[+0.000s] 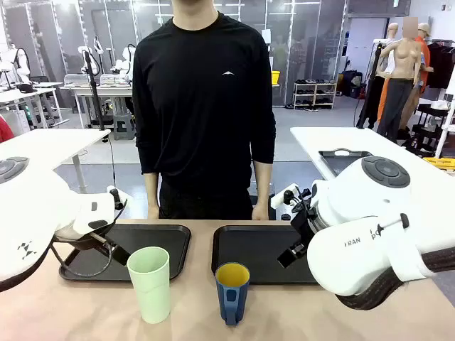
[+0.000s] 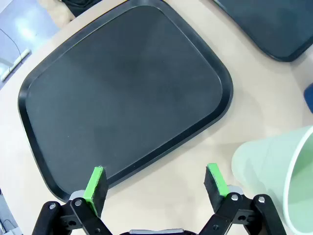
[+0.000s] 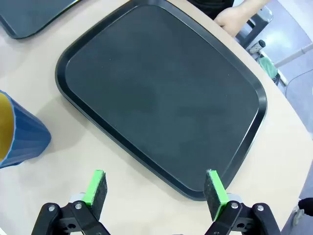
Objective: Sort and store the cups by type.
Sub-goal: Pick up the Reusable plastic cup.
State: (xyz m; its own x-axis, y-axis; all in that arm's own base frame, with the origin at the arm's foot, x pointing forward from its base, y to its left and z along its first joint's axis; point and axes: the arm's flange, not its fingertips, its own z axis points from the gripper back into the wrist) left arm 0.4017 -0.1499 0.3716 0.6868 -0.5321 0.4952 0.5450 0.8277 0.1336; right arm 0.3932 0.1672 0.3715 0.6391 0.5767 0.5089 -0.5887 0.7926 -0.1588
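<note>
At the near edge of the light wooden table [image 1: 78, 312] stand the two cups, well apart: a tall pale mint-green plastic tumbler [image 1: 149, 283], upright, on the robot's left, and a shorter dark blue mug with a yellow inside [image 1: 232, 291], upright, near the middle. Behind each lies a flat black rectangular tray: the left tray [image 1: 162, 243] beyond the tumbler and the right tray [image 1: 257, 250] beyond the mug, both bare. The white left arm [image 1: 39, 213] bends in from the left with its wrist tipped down over the near edge of the left tray. In its wrist view the left gripper [image 2: 156, 178] has its green pads spread wide with nothing between them, over the table just beside that tray's rim, the tumbler close at one side. The white right arm [image 1: 370, 245] curls in from the right, and the right gripper [image 3: 155, 181] is likewise spread wide and holds nothing, hanging over the near rim of the right tray, the mug off to one side. The person stands at the far side, one hand [image 1: 153, 212] and the other hand [image 1: 261, 212] hanging at the table's edge.
</note>
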